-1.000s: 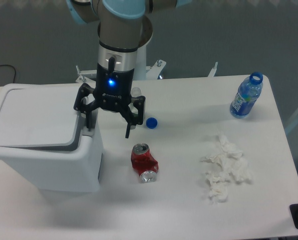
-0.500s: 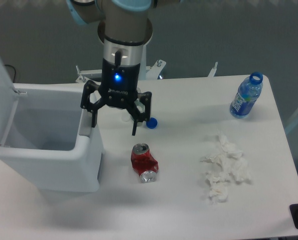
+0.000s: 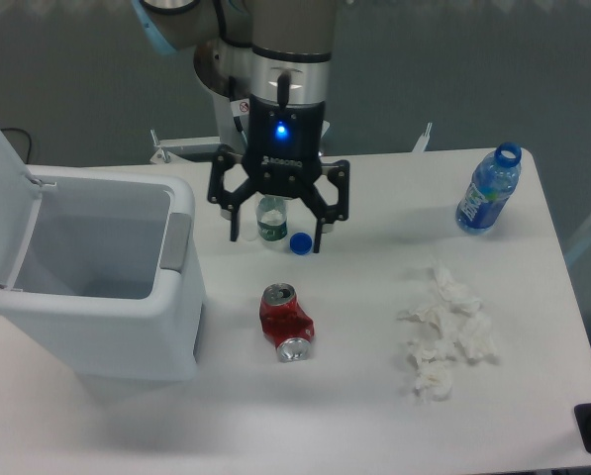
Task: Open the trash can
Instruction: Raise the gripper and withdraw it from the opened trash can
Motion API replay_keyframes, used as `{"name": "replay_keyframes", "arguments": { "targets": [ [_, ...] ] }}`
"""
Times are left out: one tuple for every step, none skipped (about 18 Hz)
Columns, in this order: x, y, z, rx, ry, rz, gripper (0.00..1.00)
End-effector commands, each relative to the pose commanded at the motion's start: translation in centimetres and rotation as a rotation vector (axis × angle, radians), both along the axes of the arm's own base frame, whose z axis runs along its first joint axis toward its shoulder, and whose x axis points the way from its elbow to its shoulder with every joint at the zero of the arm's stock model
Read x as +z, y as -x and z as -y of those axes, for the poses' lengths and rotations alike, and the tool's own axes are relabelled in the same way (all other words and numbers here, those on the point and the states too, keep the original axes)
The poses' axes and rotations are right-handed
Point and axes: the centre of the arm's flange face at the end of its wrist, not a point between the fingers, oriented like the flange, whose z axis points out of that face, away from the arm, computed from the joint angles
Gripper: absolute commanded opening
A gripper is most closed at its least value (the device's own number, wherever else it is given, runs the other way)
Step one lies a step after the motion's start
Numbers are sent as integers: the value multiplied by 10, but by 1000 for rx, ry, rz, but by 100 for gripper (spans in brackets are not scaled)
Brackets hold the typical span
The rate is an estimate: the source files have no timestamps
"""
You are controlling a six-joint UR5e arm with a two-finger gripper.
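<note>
The trash can [image 3: 127, 332] is a big white bin at the left of the table. Its lid [image 3: 0, 193] stands swung up at the far left, so the empty inside shows. A grey push tab [image 3: 176, 240] sits on its right rim. My gripper [image 3: 275, 237] hangs open to the right of the bin, clear of it, above the table. Nothing is between its fingers.
A small clear bottle [image 3: 271, 220] and a blue cap [image 3: 299, 242] lie just behind the gripper. A crushed red can [image 3: 286, 322] lies in front. Crumpled white tissues [image 3: 445, 332] sit to the right, and a blue water bottle [image 3: 488, 190] stands at the far right.
The lid went from shut to fully swung up. My gripper left the bin's right rim and moved right and up, away from the push tab.
</note>
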Motion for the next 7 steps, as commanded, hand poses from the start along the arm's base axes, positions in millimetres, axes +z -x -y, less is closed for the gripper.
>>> {"name": "replay_keyframes", "arguments": {
  "targets": [
    [-6, 3, 2, -15, 44, -34, 100],
    [-15, 6, 1, -40, 87, -56, 100],
    [-21, 9, 2, -62, 116, -74, 100],
    [-24, 10, 1, -84, 135, -84, 100],
    [-29, 13, 1, -91, 149, -87, 100],
    [-32, 14, 0, -92, 153, -85, 100],
    [-36, 17, -2, -93, 157, -80, 100]
  ]
}}
